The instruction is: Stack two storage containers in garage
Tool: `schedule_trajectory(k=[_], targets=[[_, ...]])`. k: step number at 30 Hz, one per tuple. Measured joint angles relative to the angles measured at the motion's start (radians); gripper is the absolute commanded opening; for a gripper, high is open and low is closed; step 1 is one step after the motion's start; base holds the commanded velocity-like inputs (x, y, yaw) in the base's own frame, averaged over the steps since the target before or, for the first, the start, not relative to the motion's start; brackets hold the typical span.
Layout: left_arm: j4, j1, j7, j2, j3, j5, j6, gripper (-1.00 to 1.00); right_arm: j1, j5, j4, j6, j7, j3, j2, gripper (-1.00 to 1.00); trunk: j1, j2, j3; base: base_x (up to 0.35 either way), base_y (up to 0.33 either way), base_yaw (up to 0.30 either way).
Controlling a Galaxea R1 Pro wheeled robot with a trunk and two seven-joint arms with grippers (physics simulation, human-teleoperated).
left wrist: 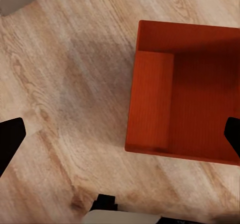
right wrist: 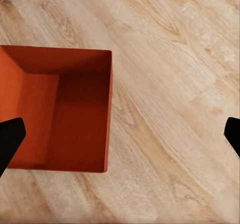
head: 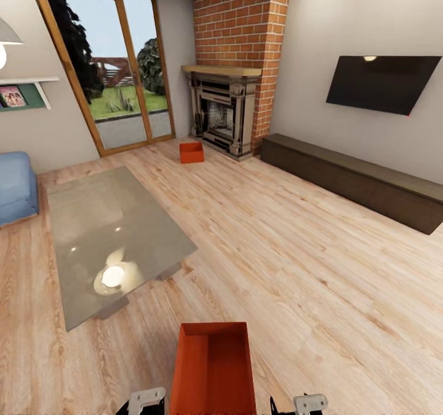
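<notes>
Orange-red near container [head: 212,366] is seen on the wood-plank floor [head: 295,249] between both claws, untouched (empty inside). Left claw [left wrist: 120,134] and right claw [right wrist: 120,136] are spread wide, nothing gripped. A second container [head: 191,152] is parked by the fireplace [head: 223,116], beside the glass doors [head: 111,70].

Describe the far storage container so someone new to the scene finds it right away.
Start at the brick fireplace on the far wall. On the wood-plank floor just in front of its left corner, beside the glass doors, sits a small orange-red open-topped bin, the far container. Its twin, the near container, sits at the robot's base, looking much bigger.
</notes>
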Motion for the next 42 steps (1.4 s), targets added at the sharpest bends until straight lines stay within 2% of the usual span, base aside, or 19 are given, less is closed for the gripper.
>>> schedule_trajectory(k=[4,8,9,11,18,24,26,29,31,34,42], targets=[[-0.001,0.000,0.007,-0.002,0.001,0.000,0.000,1.00,-0.014,-0.001,-0.001,0.000,0.000,-0.010,-0.003,1.00,0.000,0.000,-0.007,0.000,0.000,0.000],[-0.006,0.000,0.038,-0.002,0.001,0.002,-0.001,1.00,-0.019,-0.001,-0.002,0.000,0.000,-0.058,-0.004,1.00,0.000,0.000,-0.013,0.000,0.000,0.000],[-0.008,0.001,0.062,-0.003,0.000,0.003,-0.002,1.00,-0.019,-0.001,-0.003,0.001,-0.001,-0.080,-0.005,1.00,0.000,0.000,-0.015,0.000,0.000,0.000],[-0.010,0.000,0.082,-0.003,0.000,0.003,-0.002,1.00,-0.019,-0.001,-0.004,0.001,-0.001,-0.091,-0.005,1.00,0.000,0.000,-0.018,0.000,0.000,0.000],[-0.014,0.000,0.242,-0.016,-0.003,0.003,-0.001,1.00,-0.020,0.000,-0.006,0.001,0.000,-0.101,-0.005,1.00,0.000,0.000,-0.030,0.000,0.000,0.000],[-0.014,0.000,0.264,-0.019,-0.008,0.004,0.000,1.00,-0.020,0.001,-0.006,0.001,0.000,-0.099,-0.005,1.00,0.000,0.000,-0.040,0.000,0.000,0.000],[-0.015,0.000,0.261,-0.020,-0.041,0.003,0.002,1.00,-0.020,0.001,-0.006,0.001,0.000,-0.098,-0.005,1.00,0.000,0.000,-0.043,0.000,0.000,0.000],[-0.021,0.000,0.263,-0.020,-0.119,-0.002,0.013,1.00,-0.020,0.001,-0.006,0.001,0.000,-0.096,-0.005,1.00,0.000,0.000,-0.048,0.000,0.000,0.000],[-0.031,0.000,0.263,-0.021,-0.156,-0.003,0.053,1.00,-0.020,0.001,-0.006,0.001,0.000,-0.094,-0.005,1.00,0.000,0.000,-0.051,0.000,0.000,0.000],[-0.034,0.000,0.259,-0.020,-0.176,-0.001,0.090,1.00,-0.020,0.001,-0.004,0.001,0.000,-0.090,-0.004,1.00,0.000,0.000,-0.056,0.000,0.000,0.000],[-0.031,0.000,0.225,-0.019,-0.178,0.005,0.096,1.00,-0.020,0.002,-0.003,0.001,0.000,-0.087,-0.002,1.00,0.000,0.000,-0.070,0.000,0.000,0.000]])
